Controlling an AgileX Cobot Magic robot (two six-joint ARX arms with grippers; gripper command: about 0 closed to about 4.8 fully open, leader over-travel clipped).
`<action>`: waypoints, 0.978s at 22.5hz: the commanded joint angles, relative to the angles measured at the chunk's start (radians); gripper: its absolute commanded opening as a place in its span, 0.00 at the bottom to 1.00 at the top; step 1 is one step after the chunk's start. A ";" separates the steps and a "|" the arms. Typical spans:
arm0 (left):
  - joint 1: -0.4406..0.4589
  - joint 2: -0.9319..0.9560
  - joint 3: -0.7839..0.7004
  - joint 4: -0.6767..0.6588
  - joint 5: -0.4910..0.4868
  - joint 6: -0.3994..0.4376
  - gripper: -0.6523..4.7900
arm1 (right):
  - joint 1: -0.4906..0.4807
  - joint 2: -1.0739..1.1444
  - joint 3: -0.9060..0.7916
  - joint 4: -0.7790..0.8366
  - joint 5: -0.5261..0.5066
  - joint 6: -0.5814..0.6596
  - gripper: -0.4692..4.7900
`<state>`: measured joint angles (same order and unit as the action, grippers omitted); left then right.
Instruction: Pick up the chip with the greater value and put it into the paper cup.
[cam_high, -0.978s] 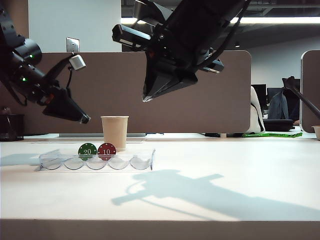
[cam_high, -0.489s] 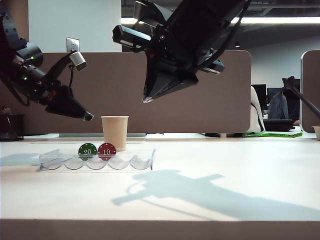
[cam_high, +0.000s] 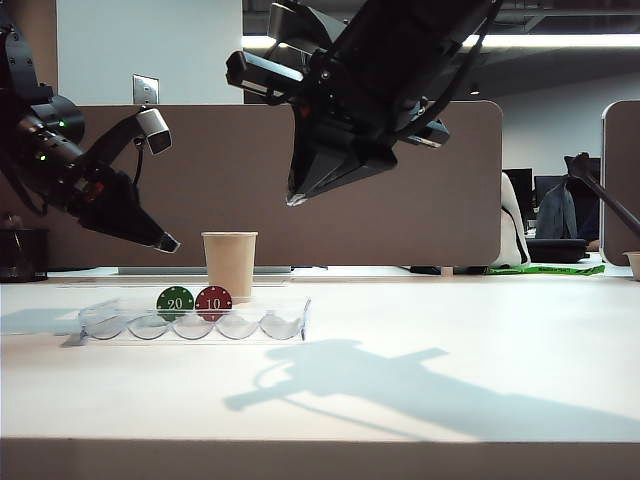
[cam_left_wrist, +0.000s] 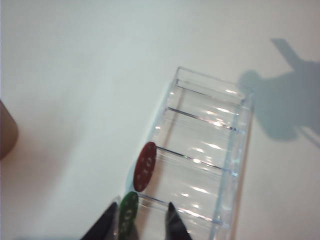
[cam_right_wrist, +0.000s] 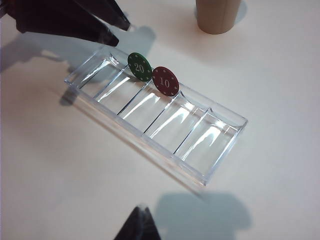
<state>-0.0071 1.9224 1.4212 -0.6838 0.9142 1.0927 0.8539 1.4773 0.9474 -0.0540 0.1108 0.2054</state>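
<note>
Dipping left pincer (cam_left_wrist: 141, 220), open, toward green chip (cam_left_wrist: 128, 216) | right pincer (cam_right_wrist: 139, 220) closed, unmoved

White "20" reads clearly on the face of the green chip (cam_high: 175, 301), standing upright in the clear tray (cam_high: 290, 322). Right beside it, touching edge to edge, the red chip (cam_high: 213, 301) shows a white "10". No other lettering is legible anywhere.
</note>
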 joint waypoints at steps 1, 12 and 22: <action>0.000 -0.001 0.003 -0.042 -0.003 0.036 0.41 | 0.000 -0.005 0.006 0.005 -0.001 0.005 0.08; -0.008 0.001 0.004 0.002 -0.065 0.071 0.52 | 0.000 -0.005 0.006 0.005 -0.001 0.005 0.08; -0.011 0.014 0.005 0.024 -0.058 0.070 0.51 | 0.000 -0.005 0.006 0.006 -0.001 0.005 0.08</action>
<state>-0.0132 1.9312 1.4220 -0.6540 0.8448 1.1564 0.8539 1.4773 0.9474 -0.0540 0.1108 0.2054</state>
